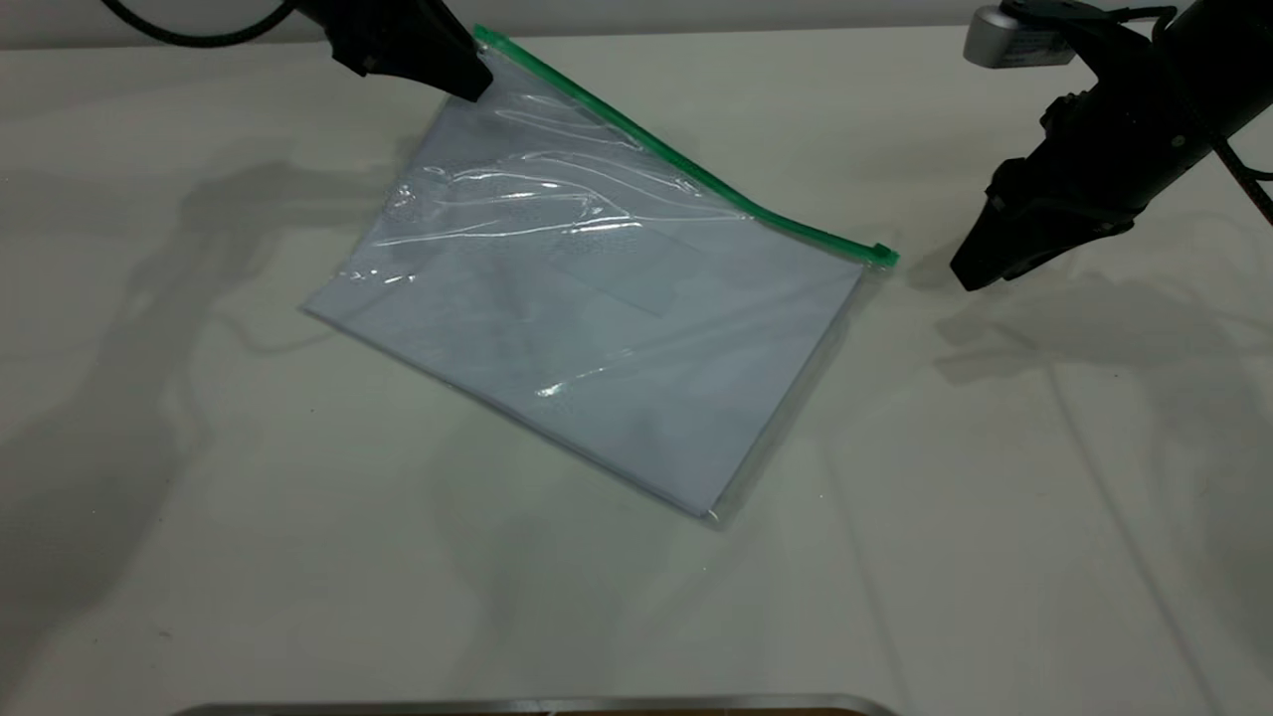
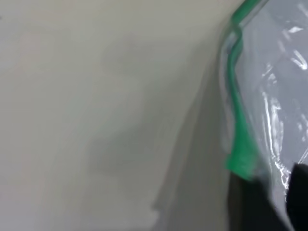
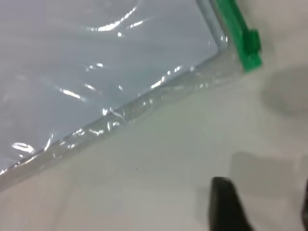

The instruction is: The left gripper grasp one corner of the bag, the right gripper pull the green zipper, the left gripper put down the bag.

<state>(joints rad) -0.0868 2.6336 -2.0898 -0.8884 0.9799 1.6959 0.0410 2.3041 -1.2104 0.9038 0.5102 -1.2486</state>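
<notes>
bag point(image 1: 597, 318) on table point(image 1: 995, 497), left pincer point(image 1: 475, 82) at far corner, right pincer point(image 1: 980, 268) beside

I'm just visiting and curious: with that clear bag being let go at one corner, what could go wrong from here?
The left end effector is letting go of one corner of the bag, so the slick plastic might slip out when let down. The bag hangs tilted, with its low edge on the table, so it could crumple or swing. The right end effector sits just beside the slider end of the green zipper, apart from it, and could snag that end if it moves carelessly.
</notes>
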